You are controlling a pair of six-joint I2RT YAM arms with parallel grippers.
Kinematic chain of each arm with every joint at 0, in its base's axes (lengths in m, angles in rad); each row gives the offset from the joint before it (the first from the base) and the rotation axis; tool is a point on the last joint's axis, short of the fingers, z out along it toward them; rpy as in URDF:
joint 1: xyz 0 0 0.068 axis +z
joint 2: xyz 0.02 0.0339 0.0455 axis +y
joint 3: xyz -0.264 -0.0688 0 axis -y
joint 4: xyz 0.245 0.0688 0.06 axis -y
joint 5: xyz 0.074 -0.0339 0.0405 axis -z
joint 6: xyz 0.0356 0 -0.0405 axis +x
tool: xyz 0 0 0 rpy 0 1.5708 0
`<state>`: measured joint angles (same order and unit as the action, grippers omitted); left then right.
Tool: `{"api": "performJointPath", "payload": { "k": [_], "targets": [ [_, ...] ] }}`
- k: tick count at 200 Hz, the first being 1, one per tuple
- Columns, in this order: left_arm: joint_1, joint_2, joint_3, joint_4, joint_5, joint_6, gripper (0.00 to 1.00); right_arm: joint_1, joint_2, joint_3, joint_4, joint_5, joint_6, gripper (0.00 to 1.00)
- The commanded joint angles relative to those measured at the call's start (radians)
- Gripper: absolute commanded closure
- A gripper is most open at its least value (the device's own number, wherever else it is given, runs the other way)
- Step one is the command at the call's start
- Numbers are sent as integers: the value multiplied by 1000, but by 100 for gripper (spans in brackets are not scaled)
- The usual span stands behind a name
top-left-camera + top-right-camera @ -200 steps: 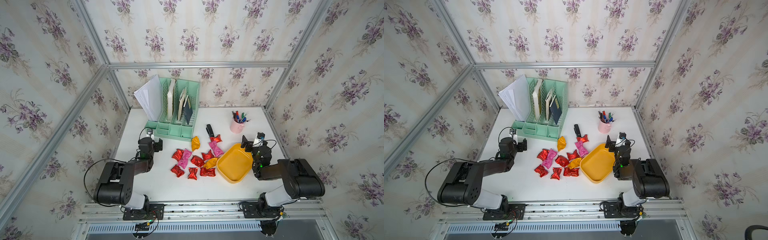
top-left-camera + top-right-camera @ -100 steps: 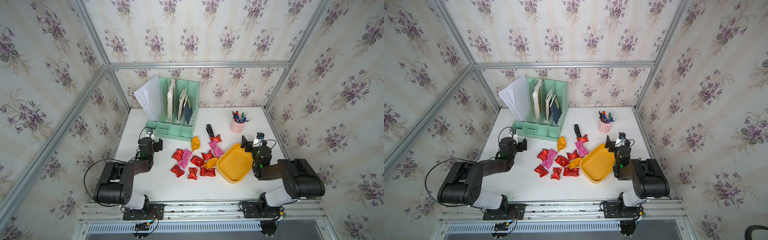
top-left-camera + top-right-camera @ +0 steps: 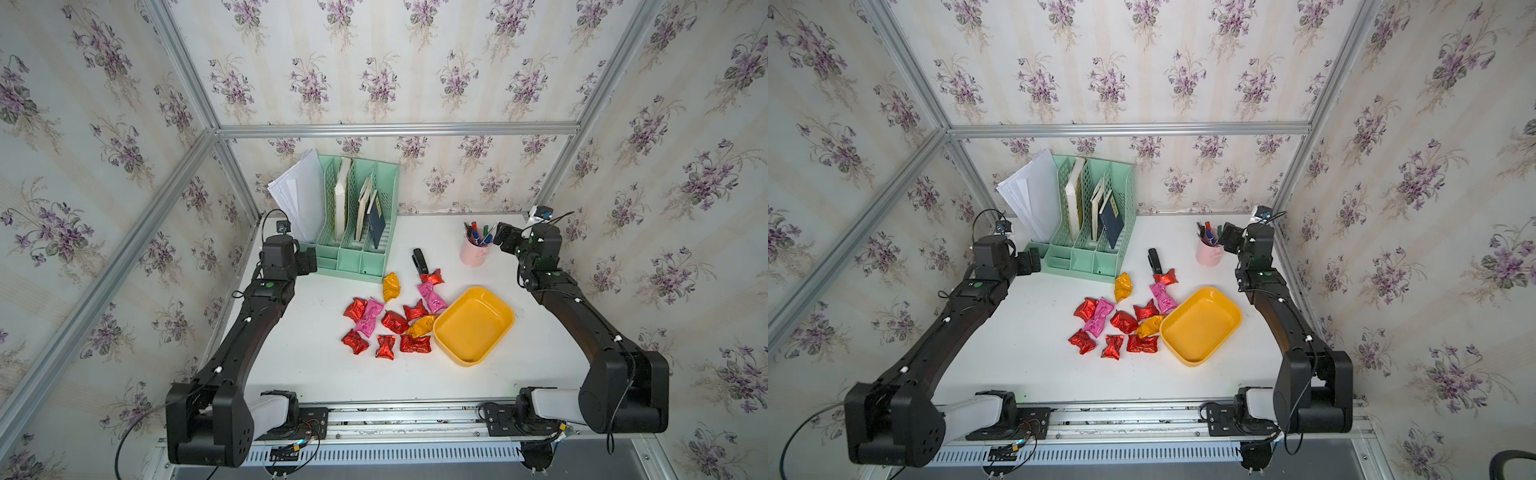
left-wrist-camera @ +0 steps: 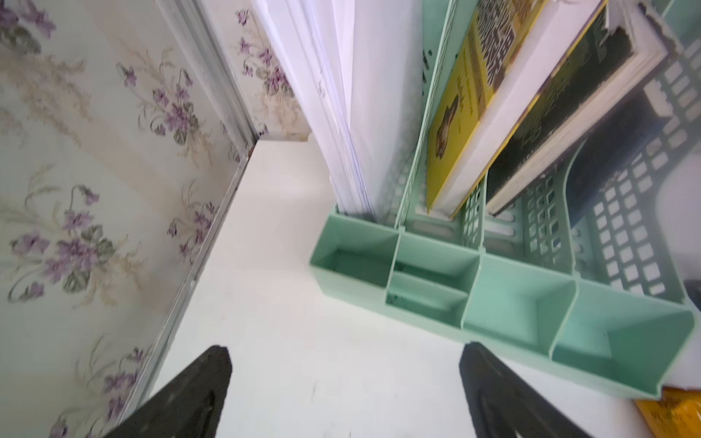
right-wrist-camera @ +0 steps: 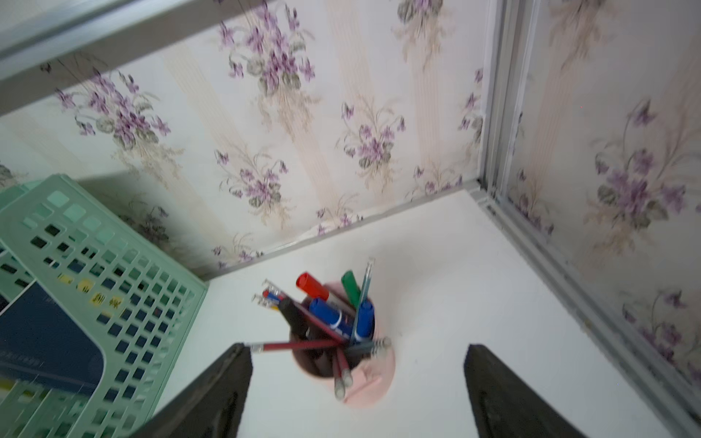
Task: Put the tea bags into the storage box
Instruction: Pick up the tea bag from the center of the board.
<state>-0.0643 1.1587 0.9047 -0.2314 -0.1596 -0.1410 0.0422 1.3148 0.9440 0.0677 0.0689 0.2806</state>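
Several tea bags (image 3: 390, 320), red, pink and orange-yellow foil packets, lie loose mid-table in both top views (image 3: 1121, 322), just left of the storage box. The storage box (image 3: 500, 309), a shallow yellow-orange tray (image 3: 1233, 309), holds nothing. My left gripper (image 3: 309, 262) (image 4: 343, 352) hangs open over bare table beside the organizer's front left corner. One orange tea bag (image 4: 671, 413) shows at the edge of the left wrist view. Behind the box, my right gripper (image 3: 505, 239) (image 5: 358, 349) is open and empty next to the pen cup.
A mint-green file organizer (image 3: 353, 257) with papers and books stands at the back left. A pink pen cup (image 3: 473, 253) (image 5: 373, 390) full of pens sits at the back right. Between them lies a small black object (image 3: 419, 261). Wallpapered walls enclose three sides.
Both arms have reached out from their folded pose. The left gripper rose beside the organizer's corner. The right gripper moved back from beside the box to the pen cup.
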Motion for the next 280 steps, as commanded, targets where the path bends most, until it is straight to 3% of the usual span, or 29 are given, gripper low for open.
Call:
{"api": "performJointPath", "payload": {
  "k": [1, 37, 65, 114, 158, 186, 207, 231, 280],
  "targets": [
    [-38, -126, -45, -246, 5, -144, 1, 31, -76, 5, -285, -61, 60, 10],
    [-74, -351, -126, -462, 62, -306, 1, 139, -182, -1, -445, -91, 136, 8],
    [-80, -482, -224, -512, 155, -378, 1, 298, -163, -31, -487, -105, 223, 17],
    [-84, -444, -320, -428, 274, -468, 1, 482, 62, 50, -445, -102, 364, 29],
    [-119, -287, -294, -382, 305, -469, 1, 484, 328, 270, -572, -22, 531, 35],
    [-148, -272, -286, -360, 275, -481, 1, 468, 392, 265, -524, -26, 718, 40],
    [-201, -299, -317, -340, 240, -568, 1, 441, 391, 220, -448, -45, 832, 41],
    [-276, -308, -334, -319, 210, -655, 1, 393, 410, 227, -380, -116, 873, 36],
    [-329, -202, -250, -379, 158, -602, 1, 386, 528, 269, -355, -205, 915, 26]
  ]
}}
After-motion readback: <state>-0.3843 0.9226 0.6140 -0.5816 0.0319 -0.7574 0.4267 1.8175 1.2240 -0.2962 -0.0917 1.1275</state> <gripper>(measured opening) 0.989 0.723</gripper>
